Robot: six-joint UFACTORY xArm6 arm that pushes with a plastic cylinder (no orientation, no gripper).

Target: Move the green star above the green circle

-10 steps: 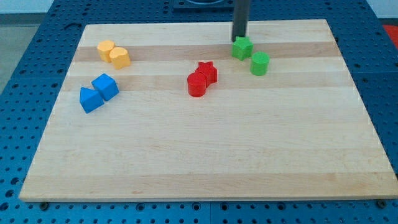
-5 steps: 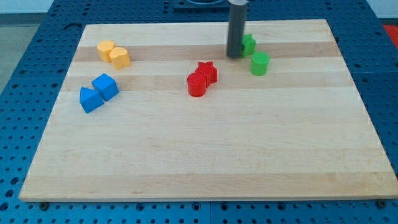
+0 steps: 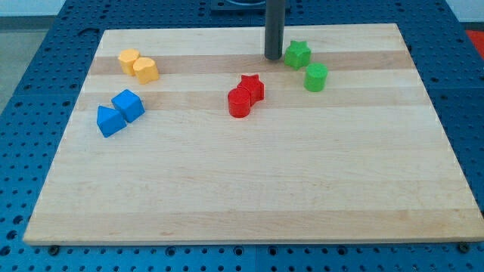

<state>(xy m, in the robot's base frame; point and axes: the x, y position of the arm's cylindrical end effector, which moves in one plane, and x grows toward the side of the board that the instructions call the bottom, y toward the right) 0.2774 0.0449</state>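
Upper centre: my tip (image 3: 273, 57) stands just left of the green star (image 3: 297, 54), itself above-left of the green circle (image 3: 316, 77); no gripper is fitted.

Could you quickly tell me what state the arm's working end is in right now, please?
No claw: my tip holds nothing, resting on the board just to the view's left of the green star, with a small gap.

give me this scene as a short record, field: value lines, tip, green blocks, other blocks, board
tip: my tip rests just to the view's left of the green star
green blocks: green star up and slightly left of the green circle, a small gap between them
other blocks: red pair mid-board; yellow pair and blue pair at view's left
board: wooden board
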